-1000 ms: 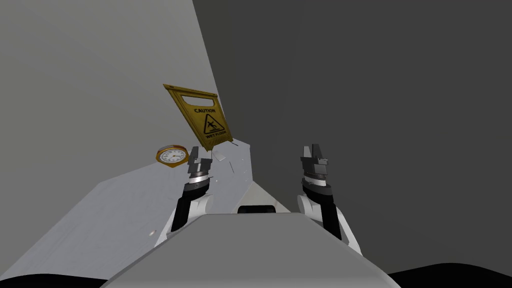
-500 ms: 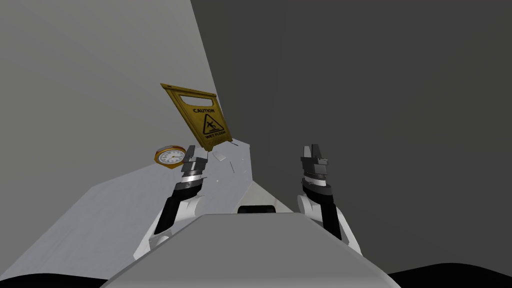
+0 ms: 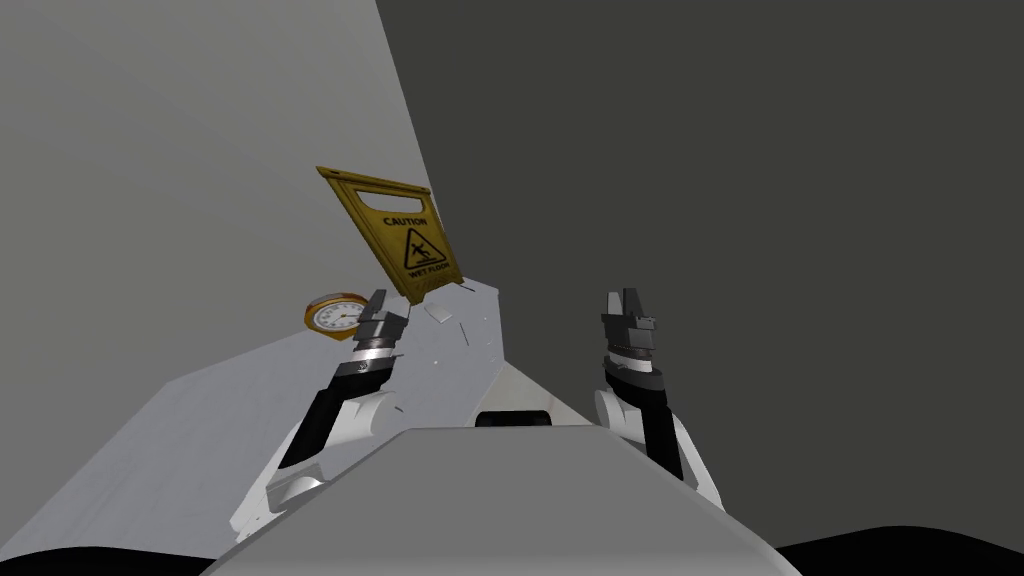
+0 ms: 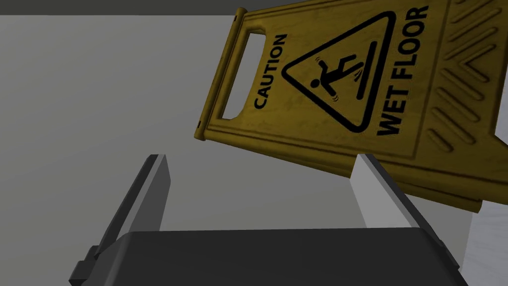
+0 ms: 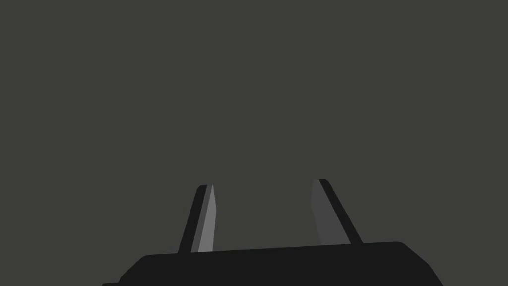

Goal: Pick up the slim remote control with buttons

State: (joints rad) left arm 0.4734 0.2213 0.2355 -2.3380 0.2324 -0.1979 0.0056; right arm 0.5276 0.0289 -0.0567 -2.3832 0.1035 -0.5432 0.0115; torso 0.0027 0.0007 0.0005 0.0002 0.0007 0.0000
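Head: steeply down, rolled, over my counter (image 3: pixel 220 420).
Left wrist: close on sign (image 4: pixel 347 84), shared with head.
Right wrist: facing dark wall (image 5: pixel 248 89).

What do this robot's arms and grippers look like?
Each arm is white near the body, then black along the forearm, ending in a silver-ringed wrist. The left gripper and right gripper are dark boxes carrying two thin, light grey, blade-like fingers.

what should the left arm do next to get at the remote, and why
Probably swing the left end effector toward my right and tip it down. It is open and aimed at the wet floor sign, while the slim pale piece, likely the remote, lies on the grey surface by the sign's foot.
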